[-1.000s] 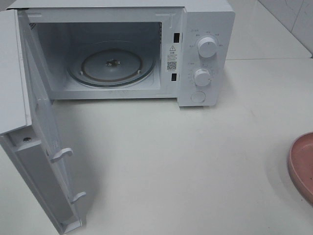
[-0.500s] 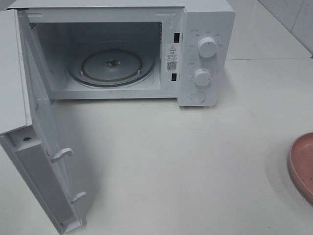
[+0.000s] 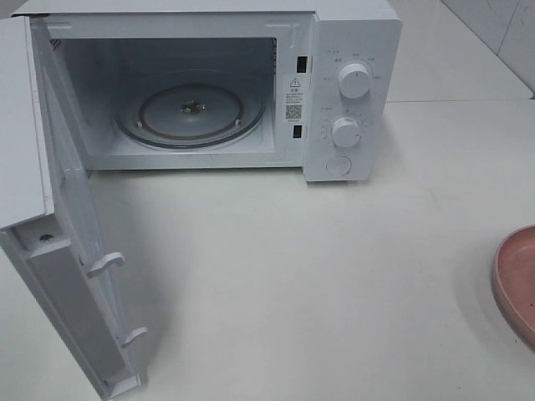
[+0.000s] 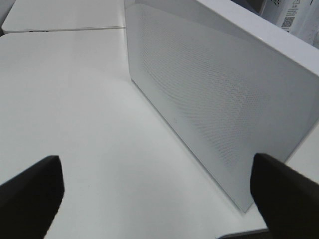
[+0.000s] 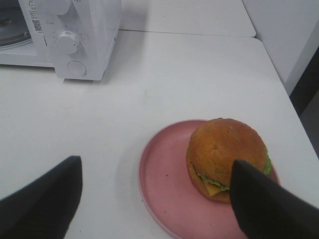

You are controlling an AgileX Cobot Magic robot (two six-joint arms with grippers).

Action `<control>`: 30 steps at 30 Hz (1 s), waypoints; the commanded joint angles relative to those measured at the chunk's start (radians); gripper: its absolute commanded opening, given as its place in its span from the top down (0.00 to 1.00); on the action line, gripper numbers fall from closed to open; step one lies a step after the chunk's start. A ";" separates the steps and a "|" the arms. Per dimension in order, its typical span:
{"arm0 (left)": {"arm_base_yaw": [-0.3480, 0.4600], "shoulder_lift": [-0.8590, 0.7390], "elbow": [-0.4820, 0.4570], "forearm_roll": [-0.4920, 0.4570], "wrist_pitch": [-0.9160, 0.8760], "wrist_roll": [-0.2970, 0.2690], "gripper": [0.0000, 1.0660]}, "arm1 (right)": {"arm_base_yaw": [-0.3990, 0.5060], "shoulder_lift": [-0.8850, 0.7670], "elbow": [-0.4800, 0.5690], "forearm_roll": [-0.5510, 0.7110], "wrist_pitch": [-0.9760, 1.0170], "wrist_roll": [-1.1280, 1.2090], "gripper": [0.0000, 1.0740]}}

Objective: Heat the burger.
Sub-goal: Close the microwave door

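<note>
Black fingers of the right gripper [image 5: 154, 199] stand wide apart and hold nothing, poised above the counter [image 5: 189, 74]. Landmark: the microwave [image 3: 351, 92]. The burger [image 5: 225, 158] sits on a pink plate [image 5: 164, 184], well apart from the microwave, on the side of its control panel and nearer the counter's front edge. One finger overlaps the burger's edge in the right wrist view; contact cannot be told. In the exterior high view only the plate's rim shows at the right border; the burger is out of frame.

The left gripper [image 4: 154, 194] is also spread wide and empty, just beside the outer face of the microwave door [image 4: 219, 94], which is swung fully open. Inside the cavity lies the glass turntable [image 3: 191, 113]. Two knobs [image 3: 354, 80] and a round button occupy the panel.
</note>
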 commanded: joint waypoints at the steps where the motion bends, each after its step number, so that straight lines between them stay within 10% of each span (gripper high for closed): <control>1: 0.002 -0.019 0.002 -0.003 -0.011 -0.006 0.12 | -0.006 -0.025 0.002 0.004 -0.014 -0.011 0.29; 30: 0.002 -0.019 0.002 -0.003 -0.011 -0.006 0.12 | -0.006 -0.025 0.002 0.004 -0.014 -0.011 0.29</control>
